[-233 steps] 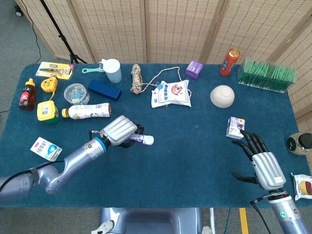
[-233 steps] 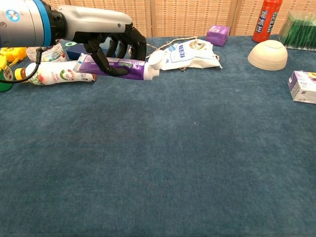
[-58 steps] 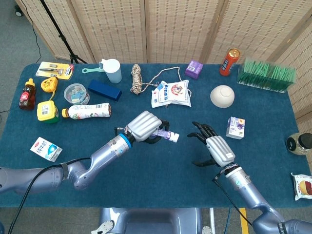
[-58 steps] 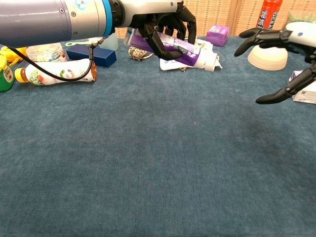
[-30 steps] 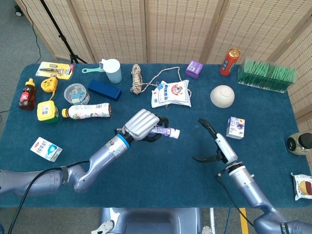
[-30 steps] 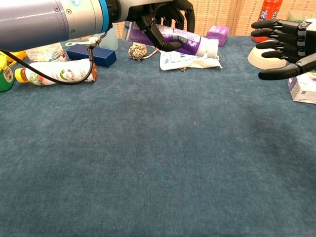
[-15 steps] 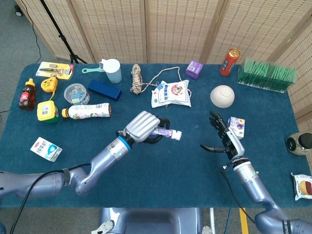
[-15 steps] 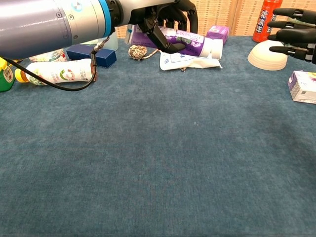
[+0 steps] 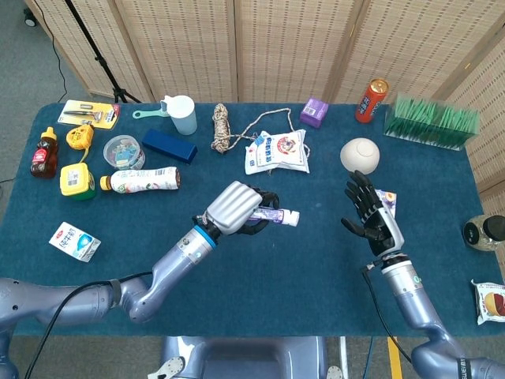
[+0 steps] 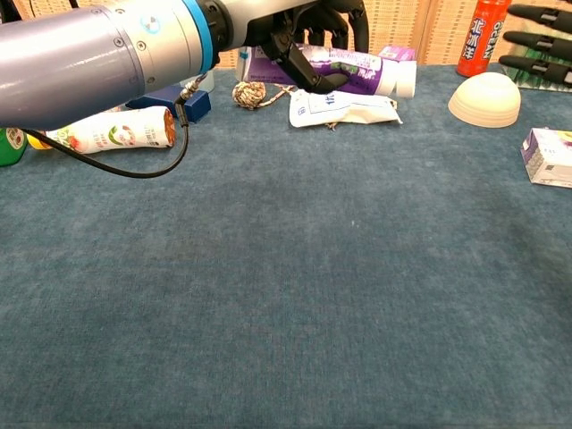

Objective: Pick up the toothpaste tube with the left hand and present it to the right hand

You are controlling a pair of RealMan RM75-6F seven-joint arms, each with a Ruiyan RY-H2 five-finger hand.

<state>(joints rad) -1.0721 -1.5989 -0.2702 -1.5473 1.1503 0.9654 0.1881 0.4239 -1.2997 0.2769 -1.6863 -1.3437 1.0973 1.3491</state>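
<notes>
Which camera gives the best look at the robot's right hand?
The head view: it shows the whole right hand raised, fingers spread, holding nothing, across from the toothpaste. The chest view catches only its dark fingertips at the top right edge.

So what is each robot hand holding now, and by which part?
The left robot hand grips the toothpaste tube around its body, cap end sticking out. The right robot hand is spread, holding nothing.

On the blue surface [image 9: 300, 276] lie a white pouch [image 9: 278, 151] beside a coil of rope [image 9: 222, 129], an upturned white bowl [image 9: 360, 155], a small purple box [image 9: 315, 111], an orange can [image 9: 372, 99], a dark blue box [image 9: 170, 146] and a white bottle [image 9: 144, 180] on its side.
</notes>
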